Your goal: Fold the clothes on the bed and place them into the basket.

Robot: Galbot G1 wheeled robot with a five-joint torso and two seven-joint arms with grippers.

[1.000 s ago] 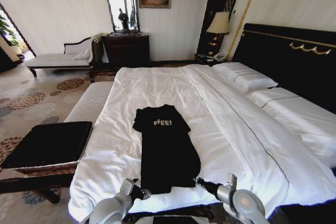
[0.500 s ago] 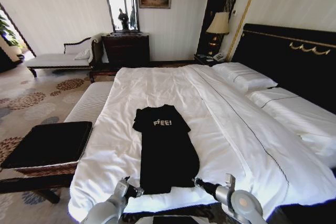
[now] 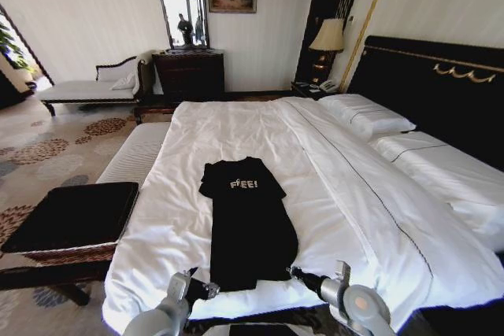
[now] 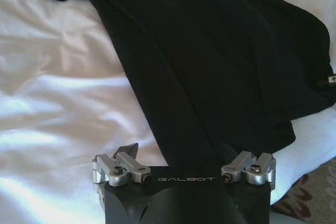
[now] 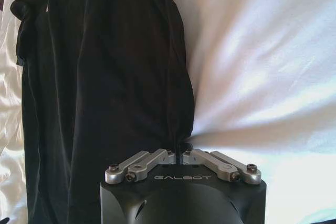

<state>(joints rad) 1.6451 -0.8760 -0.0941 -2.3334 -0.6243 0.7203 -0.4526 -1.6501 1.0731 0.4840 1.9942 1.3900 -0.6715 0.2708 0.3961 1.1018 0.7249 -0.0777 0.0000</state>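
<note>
The black T-shirt with white "FREE" lettering lies flat on the white bed, collar away from me and hem toward the near edge. At the hem's left corner my left gripper is open, and in the left wrist view the hem cloth reaches between its spread fingers. The right gripper is shut at the hem's right corner, pinching the shirt's edge. To the left of the bed stands the wicker basket with its black top.
A pale striped bench runs along the bed's left side behind the basket. Pillows and a black headboard lie to the right. A dresser, a chaise and a lamp stand by the far wall.
Both arms have drawn back a little toward me, the left one also sliding slightly outward. The shirt's lower right edge has shifted slightly with the right gripper.
</note>
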